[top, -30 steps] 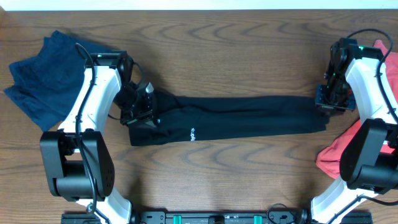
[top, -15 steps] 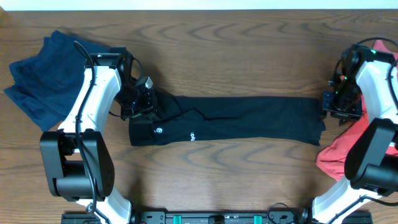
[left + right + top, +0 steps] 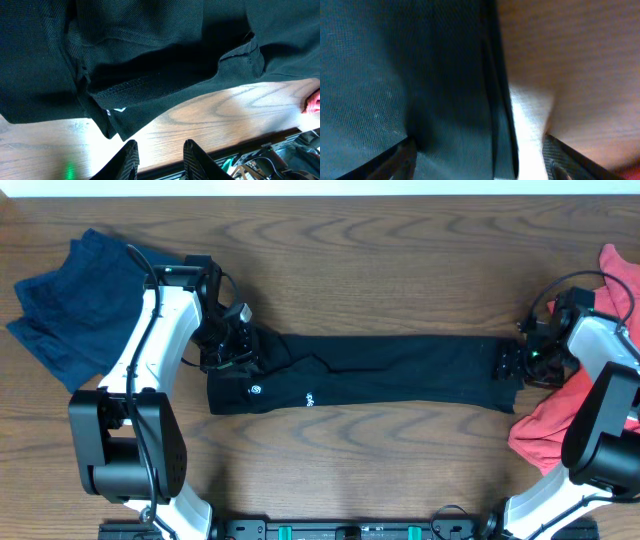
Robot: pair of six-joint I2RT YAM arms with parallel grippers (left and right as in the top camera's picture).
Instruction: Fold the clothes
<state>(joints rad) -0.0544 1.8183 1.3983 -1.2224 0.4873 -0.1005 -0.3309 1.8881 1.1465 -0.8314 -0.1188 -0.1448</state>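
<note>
Left jaws open, empty, over bare bench [image 3: 400, 260], the shirt [image 3: 380, 375] hem just ahead. Right jaws open wide, straddling the shirt's right edge. Shirt lies as a long black band, axis left-right, one arm at each end. Likely next: end-to-end fold.

Bare table [image 3: 380, 260] is left passable above and below the long black garment [image 3: 400, 375]. The far-left corner is blocked by the navy garment [image 3: 70, 310], the right edge by the red garment [image 3: 555, 430].
</note>
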